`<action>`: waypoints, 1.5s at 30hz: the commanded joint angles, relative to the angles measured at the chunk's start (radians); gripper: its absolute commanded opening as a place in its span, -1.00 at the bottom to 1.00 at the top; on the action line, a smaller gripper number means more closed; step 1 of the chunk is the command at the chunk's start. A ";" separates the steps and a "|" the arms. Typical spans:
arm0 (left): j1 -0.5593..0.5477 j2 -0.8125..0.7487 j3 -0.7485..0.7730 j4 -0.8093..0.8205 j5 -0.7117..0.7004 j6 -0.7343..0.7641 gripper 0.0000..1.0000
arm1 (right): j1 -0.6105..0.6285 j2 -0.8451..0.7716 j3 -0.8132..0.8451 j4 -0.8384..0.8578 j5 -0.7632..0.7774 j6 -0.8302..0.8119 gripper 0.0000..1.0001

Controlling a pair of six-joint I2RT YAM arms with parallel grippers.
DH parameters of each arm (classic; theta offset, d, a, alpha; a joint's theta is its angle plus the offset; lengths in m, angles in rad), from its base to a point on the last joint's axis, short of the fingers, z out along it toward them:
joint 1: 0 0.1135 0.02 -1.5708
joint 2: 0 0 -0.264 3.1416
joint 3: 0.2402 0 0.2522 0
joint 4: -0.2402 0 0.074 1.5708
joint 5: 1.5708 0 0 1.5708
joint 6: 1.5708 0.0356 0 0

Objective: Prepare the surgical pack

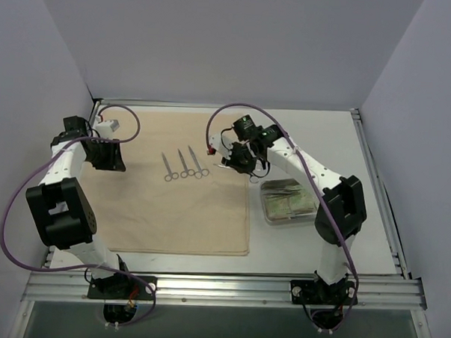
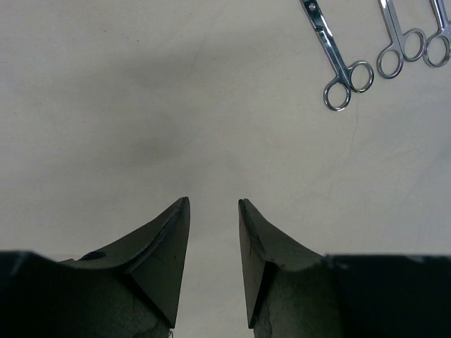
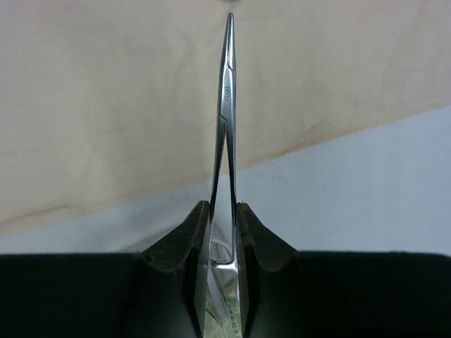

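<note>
Over cloth point(image 3: 106, 105) edge, right tool point(image 3: 224, 208) pinches instrument point(image 3: 227, 91).

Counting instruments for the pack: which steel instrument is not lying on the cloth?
The slim instrument clamped in the right gripper; the other three lie side by side on the beige cloth.

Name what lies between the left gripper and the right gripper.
Three steel forceps side by side on the beige cloth, seen in the top view. The right gripper holds a fourth steel instrument.

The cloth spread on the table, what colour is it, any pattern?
The cloth is plain beige with no pattern; the top external view shows it best.
</note>
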 commanded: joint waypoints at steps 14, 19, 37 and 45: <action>0.050 -0.027 0.035 -0.030 0.149 0.028 -0.13 | -0.272 -0.349 -0.414 -0.176 -0.124 -0.381 -1.00; 0.050 -0.033 0.055 -0.027 0.143 0.015 -0.14 | -0.317 -0.443 -0.520 -0.176 -0.098 -0.390 -1.00; 0.047 -0.019 0.059 -0.038 0.154 0.025 -0.13 | -0.321 -0.400 -0.650 -0.109 0.092 -0.514 -1.00; 0.046 -0.010 0.065 -0.039 0.154 0.027 -0.13 | -0.303 -0.344 -0.665 -0.025 0.132 -0.545 -1.00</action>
